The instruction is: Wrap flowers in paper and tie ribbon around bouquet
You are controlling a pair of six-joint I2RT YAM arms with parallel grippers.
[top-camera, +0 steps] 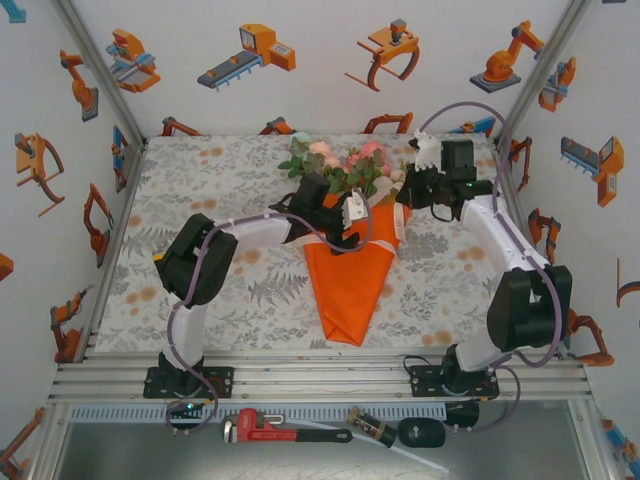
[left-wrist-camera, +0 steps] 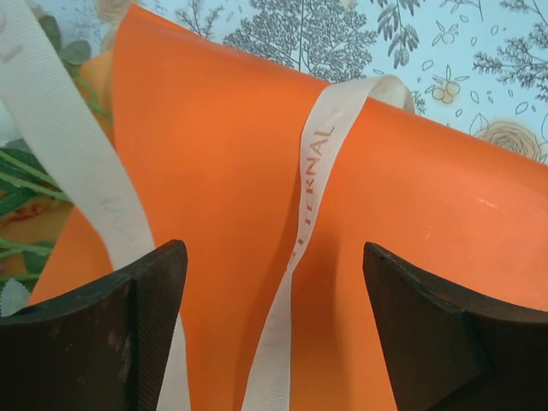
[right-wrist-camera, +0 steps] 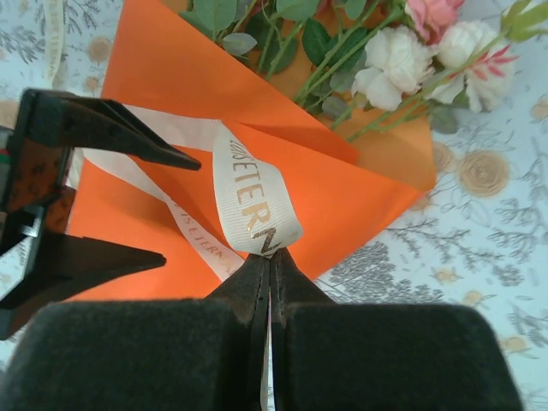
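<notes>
The bouquet lies mid-table as an orange paper cone, with the pink and cream flowers at its far end. In the right wrist view the flowers stick out of the folded paper. My right gripper is shut on a loop of the cream ribbon just above the cone. My left gripper stands open over the paper. One ribbon strand runs loose between its fingers, untouched. A second strand passes its left finger. Seen from above, both grippers meet at the cone's wide end.
The floral tablecloth surrounds the bouquet. White walls with robot stickers close in the back and sides, with metal posts at the corners. A red pipe wrench and small tools lie on the shelf below the arm bases.
</notes>
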